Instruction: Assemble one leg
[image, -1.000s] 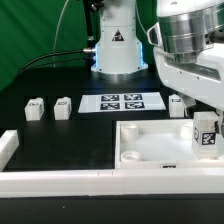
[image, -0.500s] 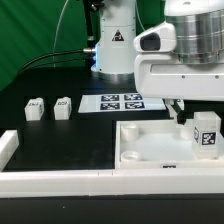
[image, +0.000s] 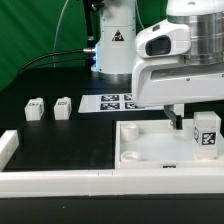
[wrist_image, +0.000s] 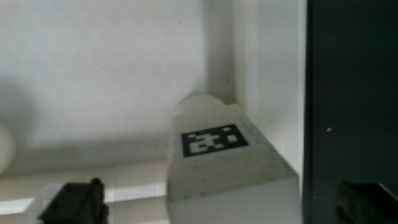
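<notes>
Leg (image: 206, 133) in play stands upright at the panel's (image: 150, 150) corner on the exterior view's right, tag facing the camera. Can't tell if it is seated in a corner hole or just standing there. The arm (image: 185, 60) hangs over that side of the panel. One dark finger (image: 178, 119) shows just beside the leg, toward the exterior view's left, and looks apart from it. A spare leg (image: 35, 108) and another spare leg (image: 63, 107) sit well off on the black surface (image: 60, 135), with the marker board (image: 122, 101) behind the panel.

Wrist view: the leg (wrist_image: 222, 165) lies ahead, tag visible, close against the panel's rim (wrist_image: 228, 60). The dark fingertips (wrist_image: 75, 200) are wide apart with nothing clamped - jaws open, empty. The leg sits roughly centred between them.

Step in hand looks like lining up to grasp this leg. To do it well:
- Keep the leg centred between the jaws and square the pads to its flat sides.
- Come down clear of the rim.
- Close only once both pads flank it evenly.

Likely risks: a finger catching the rim, or a one-sided touch tipping the leg.
</notes>
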